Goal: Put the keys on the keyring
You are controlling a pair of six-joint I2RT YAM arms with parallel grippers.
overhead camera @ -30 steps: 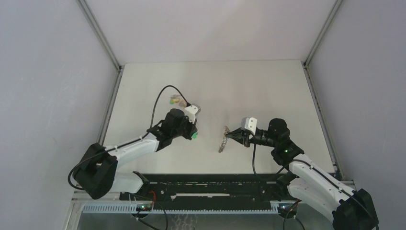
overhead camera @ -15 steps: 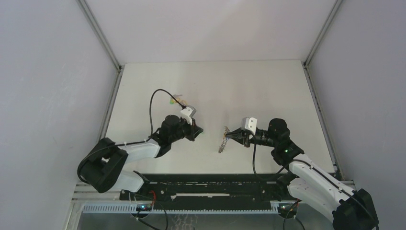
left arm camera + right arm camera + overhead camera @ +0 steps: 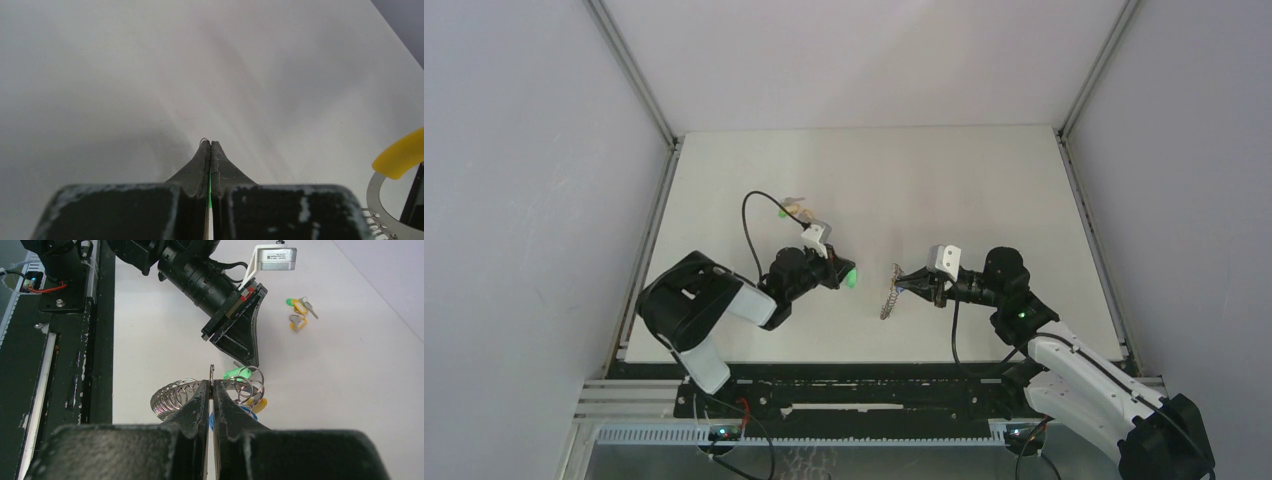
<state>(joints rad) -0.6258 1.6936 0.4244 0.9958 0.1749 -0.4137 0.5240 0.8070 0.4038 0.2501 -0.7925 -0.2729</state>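
Note:
My left gripper (image 3: 841, 273) is shut on a green key (image 3: 851, 277); in the left wrist view only a green sliver (image 3: 210, 186) shows between the closed fingers (image 3: 200, 165). My right gripper (image 3: 910, 284) is shut on the keyring (image 3: 888, 296), a silvery coil-like ring (image 3: 172, 394) held upright above the table. In the right wrist view the green key (image 3: 237, 373) is at the left gripper's tip (image 3: 251, 361), right beside the ring. A yellow key (image 3: 258, 405) and a blue key (image 3: 251, 414) hang at the ring. The left gripper is a short way left of the ring.
A few loose keys with green and yellow heads (image 3: 794, 209) lie on the white table (image 3: 984, 190) behind the left gripper, also in the right wrist view (image 3: 298, 314). The black base rail (image 3: 864, 385) runs along the near edge. Grey walls enclose the table.
My left arm has swung right and forward, carrying the green key toward the keyring, its elbow folding in. The right arm and the keyring have not moved.

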